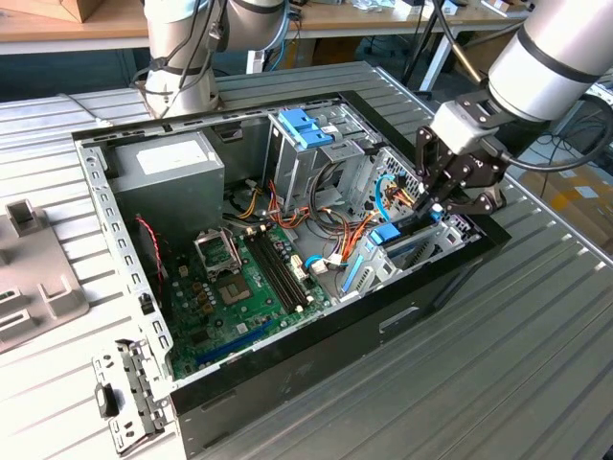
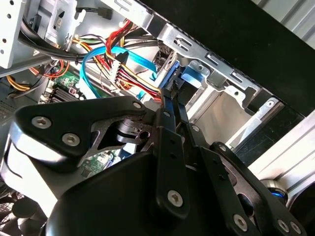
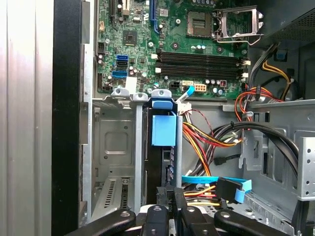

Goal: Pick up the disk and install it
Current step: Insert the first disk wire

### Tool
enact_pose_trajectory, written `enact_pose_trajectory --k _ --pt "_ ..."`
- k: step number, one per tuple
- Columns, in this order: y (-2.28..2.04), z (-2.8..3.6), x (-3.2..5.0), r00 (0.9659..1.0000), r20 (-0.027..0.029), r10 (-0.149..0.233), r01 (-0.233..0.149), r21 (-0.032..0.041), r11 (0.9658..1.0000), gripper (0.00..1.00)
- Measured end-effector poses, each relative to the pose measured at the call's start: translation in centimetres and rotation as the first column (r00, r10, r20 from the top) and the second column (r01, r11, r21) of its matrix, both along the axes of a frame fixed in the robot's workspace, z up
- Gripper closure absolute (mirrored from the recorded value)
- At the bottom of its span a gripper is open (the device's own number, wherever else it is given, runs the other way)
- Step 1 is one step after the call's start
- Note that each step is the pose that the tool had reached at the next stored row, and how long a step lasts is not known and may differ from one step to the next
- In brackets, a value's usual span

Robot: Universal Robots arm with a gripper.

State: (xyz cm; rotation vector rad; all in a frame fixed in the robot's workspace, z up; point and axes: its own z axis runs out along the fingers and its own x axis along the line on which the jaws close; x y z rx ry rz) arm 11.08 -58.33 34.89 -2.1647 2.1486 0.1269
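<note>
The disk [image 3: 164, 130] stands on edge in a slot of the metal drive bay [image 3: 113, 142] at the front corner of the open computer case [image 1: 287, 374]. Its blue rail and dark edge run from the motherboard side back to my fingertips. In the exterior view the disk's blue rail [image 1: 385, 235] shows just below my gripper [image 1: 433, 206], which reaches down into the case. My gripper [image 3: 171, 191] has its fingers nearly closed at the disk's near end. I cannot tell whether they pinch the rail or only touch it. Blue plastic of the disk [image 2: 189, 78] lies just past my gripper [image 2: 171, 93].
Red, yellow and blue cables [image 3: 206, 137] crowd the space beside the bay. The motherboard [image 1: 230, 287] and a grey power supply box [image 1: 168, 177] fill much of the rest of the case. A second arm's base [image 1: 182, 67] stands behind. A loose metal bracket [image 1: 124, 398] lies on the table.
</note>
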Motion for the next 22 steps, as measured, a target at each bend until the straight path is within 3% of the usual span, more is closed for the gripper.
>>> enact_pose_trajectory --k 16,22 --pt "0.0 -0.35 -0.09 0.9998 0.0 -0.019 0.019 0.0001 0.9998 0.84" --pt "0.25 -0.35 -0.1 0.9998 0.0 -0.019 0.019 -0.0004 0.9998 0.84"
